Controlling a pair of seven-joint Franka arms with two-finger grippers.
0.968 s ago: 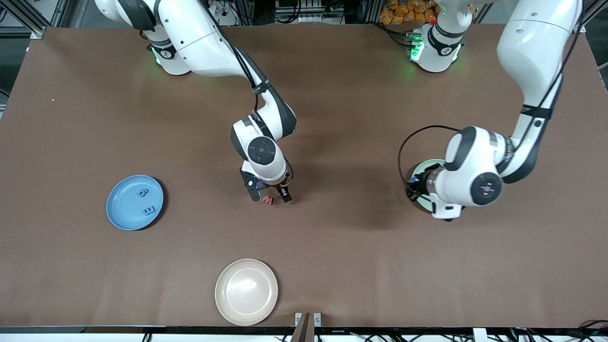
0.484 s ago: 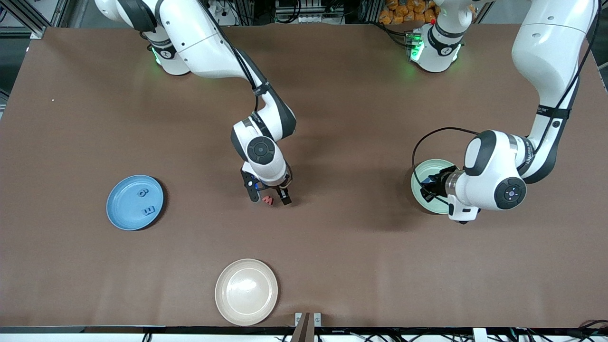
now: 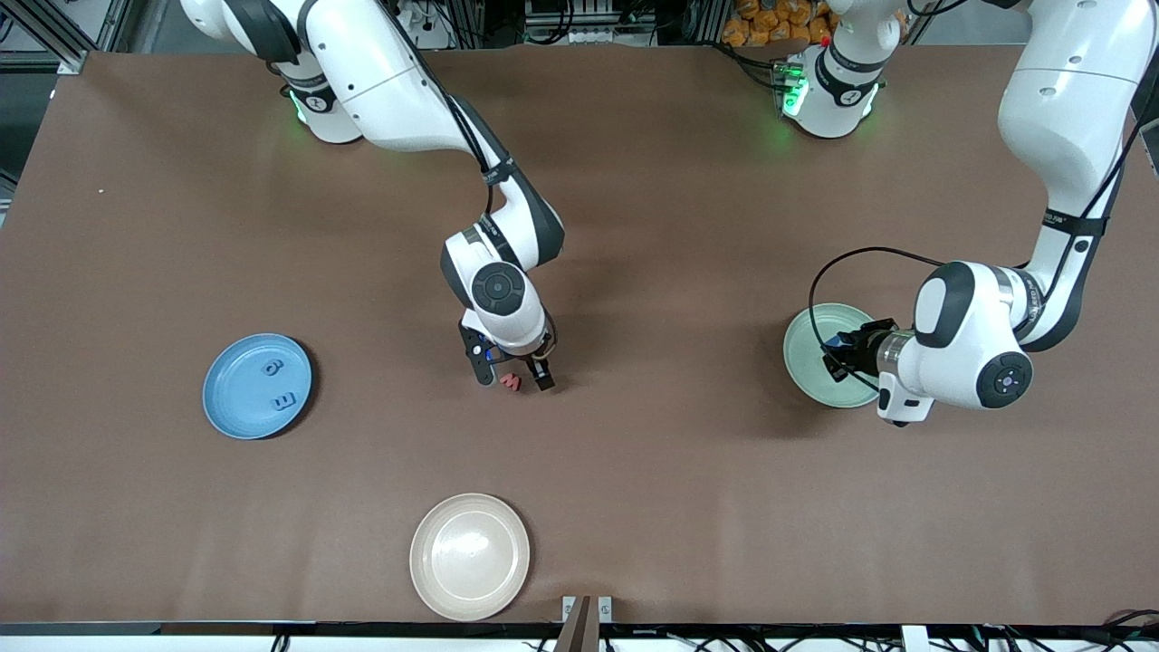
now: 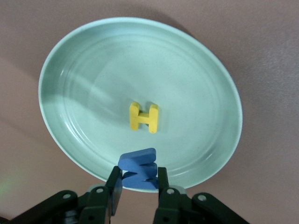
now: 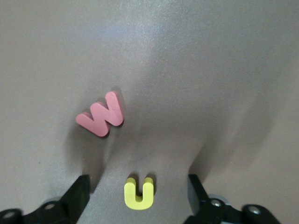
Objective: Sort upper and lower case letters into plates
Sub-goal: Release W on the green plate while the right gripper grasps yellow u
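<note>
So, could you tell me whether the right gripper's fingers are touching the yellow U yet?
Apart. The right wrist view shows bare table between the yellow U and each finger of the right gripper.

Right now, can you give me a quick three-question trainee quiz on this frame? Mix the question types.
1. True or false: the left pincer is shut on a blue letter over the pale green plate.
2. Which letter lies between the right pincer's open fingers?
A. pink W
B. yellow U
C. yellow H
3. Fill in: the sky blue plate holds ___ letters.

Key:
1. True.
2. B: the yellow U lies between them on the table, with the pink W beside it.
3. Two.
</note>
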